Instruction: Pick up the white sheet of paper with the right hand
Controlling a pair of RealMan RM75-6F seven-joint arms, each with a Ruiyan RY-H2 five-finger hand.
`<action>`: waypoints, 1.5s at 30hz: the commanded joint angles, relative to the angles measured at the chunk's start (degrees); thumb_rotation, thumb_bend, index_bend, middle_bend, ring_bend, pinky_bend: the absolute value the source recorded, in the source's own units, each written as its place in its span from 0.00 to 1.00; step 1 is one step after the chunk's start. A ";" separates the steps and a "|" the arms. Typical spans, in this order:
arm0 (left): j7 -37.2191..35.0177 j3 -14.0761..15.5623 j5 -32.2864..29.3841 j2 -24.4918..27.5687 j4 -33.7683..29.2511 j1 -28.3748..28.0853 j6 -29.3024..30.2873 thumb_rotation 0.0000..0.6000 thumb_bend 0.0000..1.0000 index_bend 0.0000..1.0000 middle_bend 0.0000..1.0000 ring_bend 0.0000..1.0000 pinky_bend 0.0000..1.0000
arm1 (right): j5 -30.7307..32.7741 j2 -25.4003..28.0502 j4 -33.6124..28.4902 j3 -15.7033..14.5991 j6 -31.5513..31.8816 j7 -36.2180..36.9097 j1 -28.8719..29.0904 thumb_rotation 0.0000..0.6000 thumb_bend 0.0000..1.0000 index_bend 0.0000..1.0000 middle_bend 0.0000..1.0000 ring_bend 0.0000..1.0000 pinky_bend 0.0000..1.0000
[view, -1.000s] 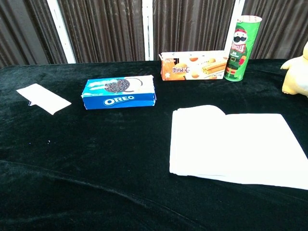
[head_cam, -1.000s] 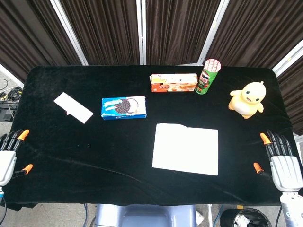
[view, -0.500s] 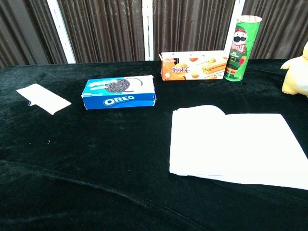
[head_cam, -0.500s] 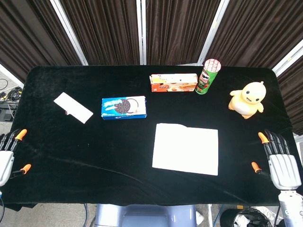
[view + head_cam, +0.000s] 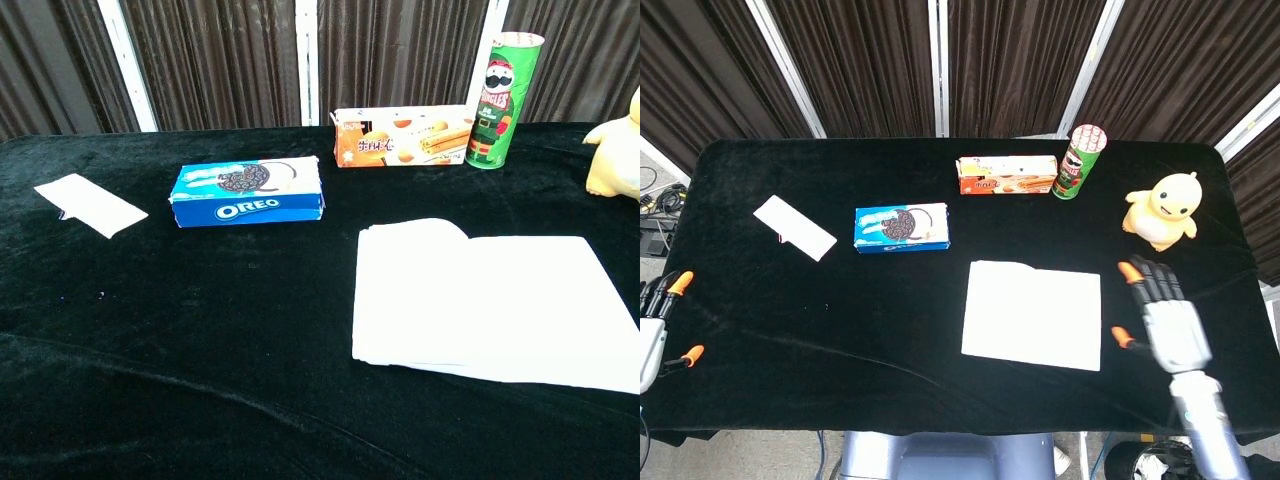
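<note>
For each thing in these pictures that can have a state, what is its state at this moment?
White sheet of paper: flat on the table, not held.
Right hand: open, just right of the paper, holding nothing.
Left hand: open, at the table's left edge.
Oreo box: closed, lying flat.
Orange biscuit box: closed, lying on its side.
Pringles can: upright, lid on.
Yellow duck toy: upright.

The left hand (image 5: 650, 330) is cut by the head view's edge, the yellow duck toy (image 5: 617, 148) by the chest view's.
</note>
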 commanded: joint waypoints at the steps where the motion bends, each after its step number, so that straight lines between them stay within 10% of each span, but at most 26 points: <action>1: 0.12 -0.14 -0.37 -0.09 0.08 -0.11 -0.24 1.00 0.18 0.00 0.00 0.00 0.00 | 3.25 -2.68 -5.36 0.53 -4.17 -4.23 2.89 1.00 0.14 0.00 0.00 0.00 0.00; 21: 0.71 -0.71 -1.80 -0.53 0.50 -0.38 -0.79 1.00 0.18 0.00 0.00 0.00 0.00 | 16.03 -13.14 -8.70 -1.77 -11.34 -15.33 8.43 1.00 0.14 0.00 0.00 0.00 0.00; 45: 0.11 -2.07 -5.20 -0.16 1.27 -0.31 -1.31 1.00 0.19 0.00 0.00 0.00 0.00 | 14.66 -27.26 1.17 -2.24 -9.71 -13.91 10.99 1.00 0.14 0.00 0.00 0.00 0.00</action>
